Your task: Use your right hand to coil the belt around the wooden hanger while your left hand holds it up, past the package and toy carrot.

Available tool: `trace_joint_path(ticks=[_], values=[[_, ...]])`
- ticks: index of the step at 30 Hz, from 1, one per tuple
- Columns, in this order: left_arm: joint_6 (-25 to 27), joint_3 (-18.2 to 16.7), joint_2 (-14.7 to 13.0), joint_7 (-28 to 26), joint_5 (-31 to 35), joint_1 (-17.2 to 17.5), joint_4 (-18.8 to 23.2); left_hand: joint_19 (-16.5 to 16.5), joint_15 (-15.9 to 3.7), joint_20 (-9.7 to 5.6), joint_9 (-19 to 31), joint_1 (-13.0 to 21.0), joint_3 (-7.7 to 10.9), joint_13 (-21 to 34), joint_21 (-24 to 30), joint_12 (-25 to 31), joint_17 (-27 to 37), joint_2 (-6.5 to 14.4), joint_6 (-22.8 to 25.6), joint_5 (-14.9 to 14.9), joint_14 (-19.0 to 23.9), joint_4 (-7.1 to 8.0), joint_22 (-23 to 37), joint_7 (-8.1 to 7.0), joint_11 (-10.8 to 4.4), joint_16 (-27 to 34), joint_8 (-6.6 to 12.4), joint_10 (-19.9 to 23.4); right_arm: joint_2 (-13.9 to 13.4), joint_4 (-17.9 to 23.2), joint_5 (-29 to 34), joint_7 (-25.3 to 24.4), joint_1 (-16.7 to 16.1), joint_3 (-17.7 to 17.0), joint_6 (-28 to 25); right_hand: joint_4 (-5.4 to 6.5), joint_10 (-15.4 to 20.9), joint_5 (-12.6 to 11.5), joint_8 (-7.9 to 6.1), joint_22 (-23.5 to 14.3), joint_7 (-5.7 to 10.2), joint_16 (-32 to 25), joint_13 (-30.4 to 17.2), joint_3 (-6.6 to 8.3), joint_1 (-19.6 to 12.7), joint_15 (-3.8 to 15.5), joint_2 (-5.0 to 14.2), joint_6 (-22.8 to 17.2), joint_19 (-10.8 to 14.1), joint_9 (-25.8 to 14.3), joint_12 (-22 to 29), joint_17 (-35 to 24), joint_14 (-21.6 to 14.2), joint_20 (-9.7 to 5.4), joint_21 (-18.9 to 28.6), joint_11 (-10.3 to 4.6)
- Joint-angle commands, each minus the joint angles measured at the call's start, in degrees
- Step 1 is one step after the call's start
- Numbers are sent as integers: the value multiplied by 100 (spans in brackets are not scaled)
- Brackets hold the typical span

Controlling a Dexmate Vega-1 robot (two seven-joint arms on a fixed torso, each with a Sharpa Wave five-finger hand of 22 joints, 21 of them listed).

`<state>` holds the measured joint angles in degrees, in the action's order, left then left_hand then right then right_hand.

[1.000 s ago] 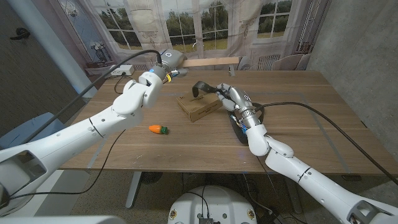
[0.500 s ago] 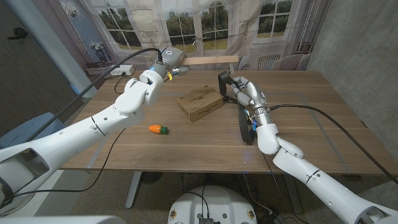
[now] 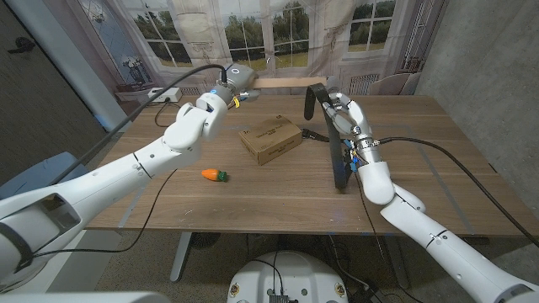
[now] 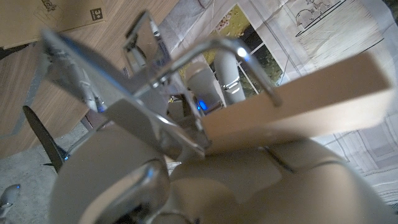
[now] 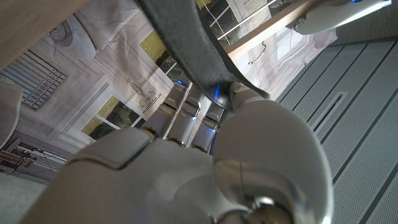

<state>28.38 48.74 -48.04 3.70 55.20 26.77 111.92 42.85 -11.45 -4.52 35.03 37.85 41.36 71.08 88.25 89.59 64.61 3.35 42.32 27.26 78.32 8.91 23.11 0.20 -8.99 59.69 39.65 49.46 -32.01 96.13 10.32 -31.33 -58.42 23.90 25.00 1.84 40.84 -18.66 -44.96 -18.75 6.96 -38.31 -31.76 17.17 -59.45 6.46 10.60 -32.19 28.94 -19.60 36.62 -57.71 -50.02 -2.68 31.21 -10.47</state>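
Observation:
My left hand (image 3: 233, 81) grips the wooden hanger (image 3: 288, 82) at its hook end and holds it level above the table's far side. In the left wrist view the hanger's bar (image 4: 311, 93) and metal hook (image 4: 186, 56) stick out of that hand. My right hand (image 3: 347, 114) holds the black belt (image 3: 338, 151) high, just below the hanger's free end. The belt arches over the hand and hangs down toward the table. In the right wrist view the belt (image 5: 186, 43) runs across my fingers. The package (image 3: 271, 140) and the toy carrot (image 3: 216, 175) lie on the table.
The wooden table (image 3: 421, 177) stretches bare to the right of the belt. A black cable (image 3: 421, 145) trails from my right wrist across the table. A window backdrop (image 3: 278, 34) stands behind the far edge.
My right hand has risen from beside the package and swung right, lifting the belt off the table up to the hanger's end. The left hand has kept the hanger at about the same height.

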Motion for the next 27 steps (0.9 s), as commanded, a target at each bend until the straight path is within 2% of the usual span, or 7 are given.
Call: trace_joint_path(ticks=[1,17,27], values=[[-264,191,350,-272,-32,-290,-474,-15,11,-252,-1,-40,45,2,45,32,18,-10,-8,-11,46,2,1,0,-26,18,59,9,71,210,-429,526,8,-266,622,48,156,-30,-483,-23,-28,29,-1336,29,14,650,33,-43,-42,-2080,629,-55,-54,-149,52,-108],[-734,469,660,-567,-117,-629,-936,-30,9,-257,-34,-62,67,3,49,30,40,-15,-34,-17,39,-1,-6,-4,-47,22,97,-4,372,360,-117,780,445,-272,620,54,278,-33,-523,-24,-61,29,-1272,53,-14,651,14,-105,-4,-2042,633,-253,-154,-122,159,-97],[-905,520,648,-602,-202,-656,-1007,-30,6,-253,-56,-76,80,2,59,31,36,-15,-49,-21,21,-4,-10,-10,-50,7,130,5,575,272,-426,998,788,-244,665,64,300,-30,-537,-24,-55,49,-1272,55,-14,648,1,-107,-4,-2033,640,-344,-185,-129,209,-100]])
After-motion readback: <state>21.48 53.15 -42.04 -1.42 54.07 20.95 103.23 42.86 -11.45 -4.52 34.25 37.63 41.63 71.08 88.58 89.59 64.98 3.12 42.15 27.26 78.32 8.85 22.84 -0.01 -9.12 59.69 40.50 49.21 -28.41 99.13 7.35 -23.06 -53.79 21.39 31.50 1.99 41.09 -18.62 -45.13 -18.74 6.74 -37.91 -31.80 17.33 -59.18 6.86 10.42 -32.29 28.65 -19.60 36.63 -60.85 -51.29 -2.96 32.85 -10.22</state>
